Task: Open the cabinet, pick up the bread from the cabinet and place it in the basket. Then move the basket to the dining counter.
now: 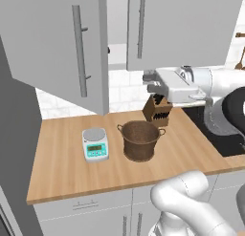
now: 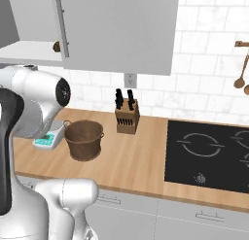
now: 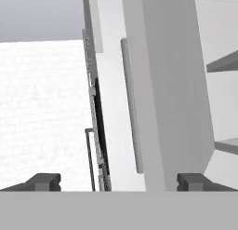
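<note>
Left base view: cabinet (image 1: 62,48) left door swung out over the bench (image 1: 57,173), right door flat and closed. Gripper (image 1: 152,83) raised beside the gap between the doors, above the knife block (image 1: 158,111). Basket (image 1: 139,140) upright on the bench below, next to a small scale (image 1: 95,143).

Right base view: basket (image 2: 83,139) left of the knife block (image 2: 127,115); small brown shape, possibly the bread (image 2: 57,46), on the cabinet shelf behind the open door.

Hand view: fingers (image 3: 44,181) spread wide, gripping nothing, looking along door edges and a bar handle (image 3: 131,108).

Opening step seemingly done or nearly so; next, reaching in to the shelf. Bread well apart from the fingers.
</note>
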{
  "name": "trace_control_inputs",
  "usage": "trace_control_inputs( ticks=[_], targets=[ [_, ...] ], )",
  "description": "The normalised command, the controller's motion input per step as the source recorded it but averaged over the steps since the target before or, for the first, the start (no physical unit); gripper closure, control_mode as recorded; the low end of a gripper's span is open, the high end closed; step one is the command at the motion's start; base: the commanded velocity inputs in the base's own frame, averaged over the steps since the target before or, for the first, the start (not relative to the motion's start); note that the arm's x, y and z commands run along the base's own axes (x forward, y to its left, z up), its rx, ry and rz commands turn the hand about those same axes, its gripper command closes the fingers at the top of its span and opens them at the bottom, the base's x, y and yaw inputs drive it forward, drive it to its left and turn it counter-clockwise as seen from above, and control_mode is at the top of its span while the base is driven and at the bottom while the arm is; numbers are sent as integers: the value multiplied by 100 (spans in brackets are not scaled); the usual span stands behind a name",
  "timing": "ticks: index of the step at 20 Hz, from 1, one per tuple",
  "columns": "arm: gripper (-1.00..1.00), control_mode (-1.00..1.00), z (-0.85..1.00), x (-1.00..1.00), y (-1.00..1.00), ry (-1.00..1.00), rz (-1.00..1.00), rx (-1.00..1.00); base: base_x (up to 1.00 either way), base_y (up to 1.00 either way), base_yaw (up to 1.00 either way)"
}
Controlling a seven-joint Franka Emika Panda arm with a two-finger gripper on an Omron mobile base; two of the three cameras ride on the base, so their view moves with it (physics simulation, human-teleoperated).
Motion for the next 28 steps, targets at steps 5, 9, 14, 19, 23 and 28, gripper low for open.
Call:
trace_control_inputs(
  ticks=[5, 9, 14, 19, 23, 28],
  targets=[
    [-100, -100, -1, 75, 0, 0, 32, 1, 0, 0, 0],
    [-100, -100, -11, 58, 6, 0, 18, 0, 0, 0, 0],
    [-100, -100, -13, 55, 33, 0, 11, 0, 0, 0, 0],
    [-100, -100, -10, 51, 54, 0, 0, -1, 0, 0, 0],
    [-100, -100, -11, 33, 40, 0, 1, 0, 0, 0, 0],
    [-100, -100, -11, 30, 38, 0, 2, -1, 0, 0, 0]
  ],
)
